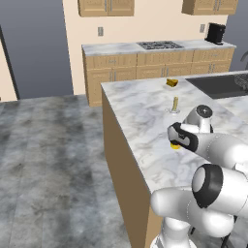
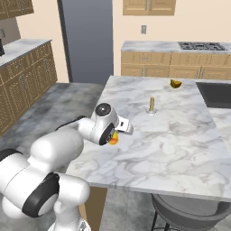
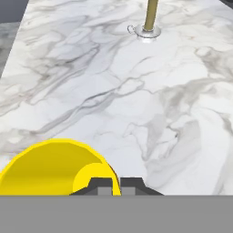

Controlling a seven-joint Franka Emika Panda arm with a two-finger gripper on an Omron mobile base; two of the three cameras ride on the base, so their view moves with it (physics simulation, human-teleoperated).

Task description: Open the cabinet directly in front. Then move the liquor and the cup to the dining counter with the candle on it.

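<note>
Two-finger gripper (image 3: pixel 112 183) pinched tight on the rim of the small bright yellow cup (image 3: pixel 52 167) – over the near-left part of the white-grey marble island counter (image 2: pixel 180 144), thin pale-yellow candle (image 2: pixel 152 104) farther back.

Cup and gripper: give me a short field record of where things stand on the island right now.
cup: yellow, at the gripper, over the marble top
gripper: shut on the cup's rim
dining counter: marble island, under the cup
candle: upright, farther along the counter, apart from the cup
liquor on counter: none seen
</note>
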